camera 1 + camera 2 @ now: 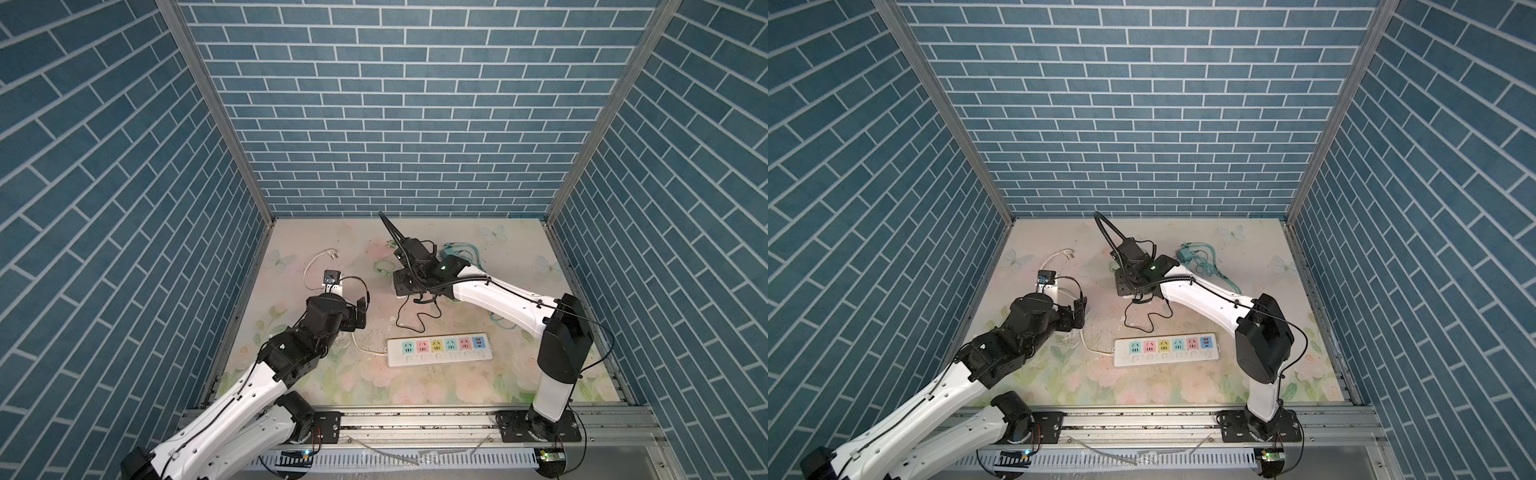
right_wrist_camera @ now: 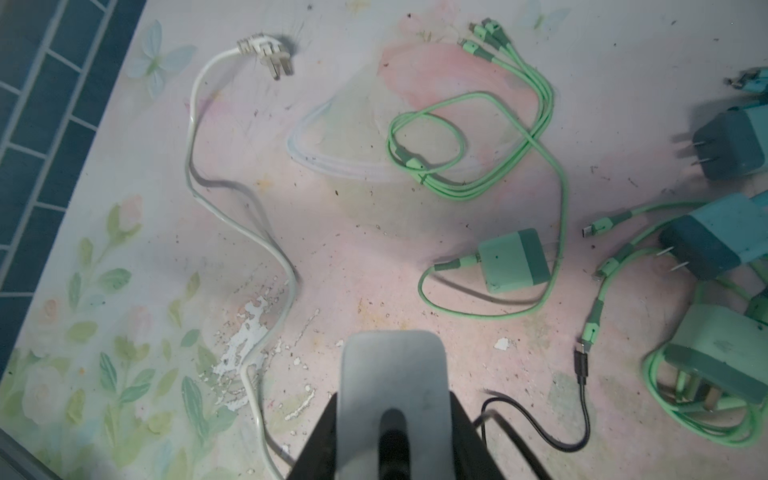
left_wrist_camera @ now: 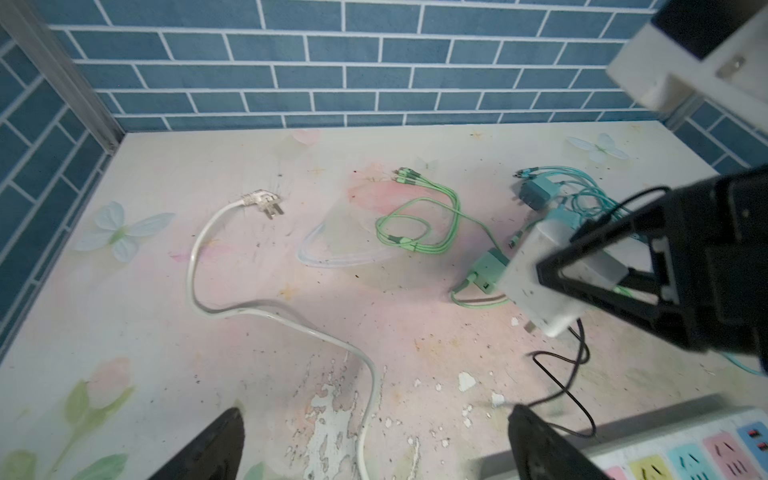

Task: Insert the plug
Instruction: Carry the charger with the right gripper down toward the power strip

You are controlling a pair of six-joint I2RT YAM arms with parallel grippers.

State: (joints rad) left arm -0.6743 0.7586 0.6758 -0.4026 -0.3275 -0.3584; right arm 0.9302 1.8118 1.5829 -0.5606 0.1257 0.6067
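Left end effector (image 3: 376, 415) just hangs there, jaws wide apart, gripping nothing. Further right, the right end effector (image 2: 392, 419) is clamped on the white plug (image 2: 390, 365), over the bench (image 1: 519, 266) behind the power strip (image 1: 438, 351), not touching it.

Cut off in the left wrist view: power strip (image 3: 665, 440). Hidden under right arm (image 1: 494, 297) in both top views: white charger (image 3: 536, 270).

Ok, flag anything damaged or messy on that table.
The floral-print table covering is damaged: its surface has peeled away in a ragged white patch beside the white power cord, with loose flakes scattered nearby. The green charging cables lie in loose tangles, but look undamaged.
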